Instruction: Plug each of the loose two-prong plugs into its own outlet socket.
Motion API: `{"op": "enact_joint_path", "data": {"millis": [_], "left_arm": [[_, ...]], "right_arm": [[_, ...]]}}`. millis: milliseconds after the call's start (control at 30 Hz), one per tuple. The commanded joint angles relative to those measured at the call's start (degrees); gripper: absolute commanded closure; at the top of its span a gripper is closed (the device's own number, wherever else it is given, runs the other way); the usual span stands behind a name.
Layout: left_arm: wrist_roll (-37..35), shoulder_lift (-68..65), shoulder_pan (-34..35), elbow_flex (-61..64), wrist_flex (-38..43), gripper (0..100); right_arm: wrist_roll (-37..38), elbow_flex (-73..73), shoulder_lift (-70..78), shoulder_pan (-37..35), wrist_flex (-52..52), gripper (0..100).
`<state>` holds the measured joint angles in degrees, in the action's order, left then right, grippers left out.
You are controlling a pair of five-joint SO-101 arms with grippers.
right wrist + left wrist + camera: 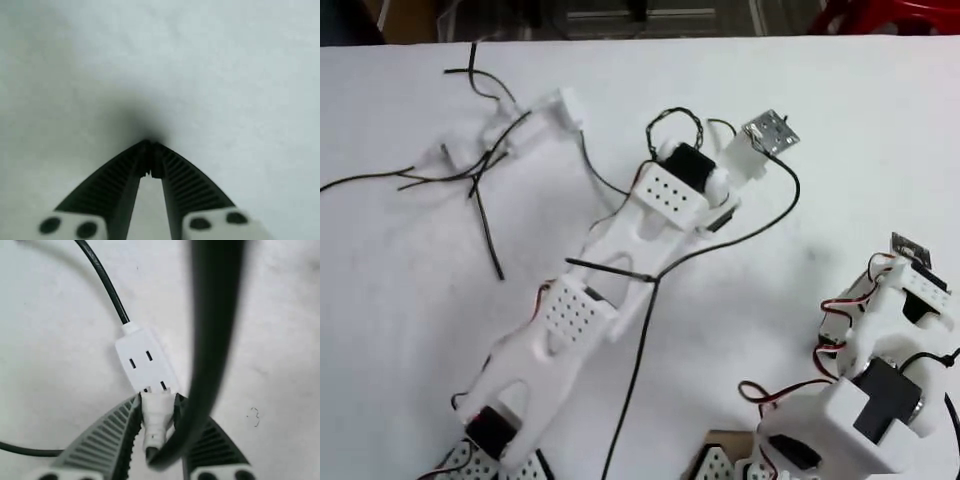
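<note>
1. Sitting at the slots of the outlet block [145,362], the white plug [156,417] is pinched in the left hand [156,400].
2. It is judged light, hard and slippery; its flat sides are best held.
3. The right hand [150,147] is shut, empty, over the surface [240,65].

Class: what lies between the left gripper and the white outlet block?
The left wrist view shows a white plug, clamped in the left gripper, its tip at the outlet block's nearer slots.

White plug [156,414], white outlet [142,361], black cord [104,284].
</note>
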<state>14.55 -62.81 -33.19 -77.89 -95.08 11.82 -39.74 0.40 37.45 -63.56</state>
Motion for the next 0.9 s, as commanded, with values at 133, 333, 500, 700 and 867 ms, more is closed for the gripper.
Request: {"op": "enact_joint_path", "data": {"millis": [133, 333, 500, 700, 867], "left_arm": [[0.1, -0.5, 1.1, -1.1, -0.1, 98], [-8.4, -3.0, 1.2, -1.1, 0.1, 98], [-10.9, -3.0, 1.9, -1.1, -1.1, 98], [-14.2, -3.0, 3.4, -1.1, -2.3, 98], [-15.9, -3.6, 2.9, -0.8, -0.4, 98]], "right_arm": [[0.0, -0.4, -0.3, -0.6, 1.0, 98.1], [0.0, -0.4, -0.3, -0.6, 1.0, 98.1], [0.0, -0.4, -0.2, -0.6, 1.0, 98.1], [0.0, -0.4, -0.2, -0.6, 1.0, 98.1], [0.0, -0.4, -0.2, -0.6, 1.0, 98.1]]}}
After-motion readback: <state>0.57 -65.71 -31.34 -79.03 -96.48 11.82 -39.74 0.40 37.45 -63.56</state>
